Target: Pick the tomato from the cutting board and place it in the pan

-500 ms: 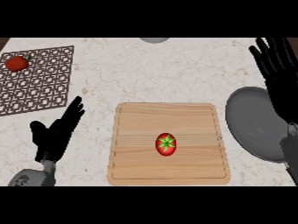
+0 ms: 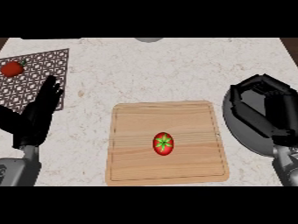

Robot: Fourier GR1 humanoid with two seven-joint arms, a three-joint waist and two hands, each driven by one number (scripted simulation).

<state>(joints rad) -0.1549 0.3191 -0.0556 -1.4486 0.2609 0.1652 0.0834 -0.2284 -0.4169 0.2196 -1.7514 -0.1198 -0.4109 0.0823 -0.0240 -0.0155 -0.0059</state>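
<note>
- Right hand (image 2: 268,114): fingers curled, empty, over pan (image 2: 237,127).
- Left hand (image 2: 33,118): open, resting.
- Risk: round tomato (image 2: 163,143) may roll across cutting board (image 2: 132,131) if nudged.

Left hand (image 2: 32,120) open at lower left, fingers straight, right hand (image 2: 271,111) with fingers curled, holding nothing

The right hand (image 2: 271,116) lies over the pan (image 2: 232,120), hiding most of it — a grey strip of rim shows toward the cutting board (image 2: 168,144), and some of the inside between thumb and fingers. Beyond the board, a grey object (image 2: 149,40) is cut off at the scene's far edge — too little to identify. The lattice mat (image 2: 38,76) runs off left.
</note>
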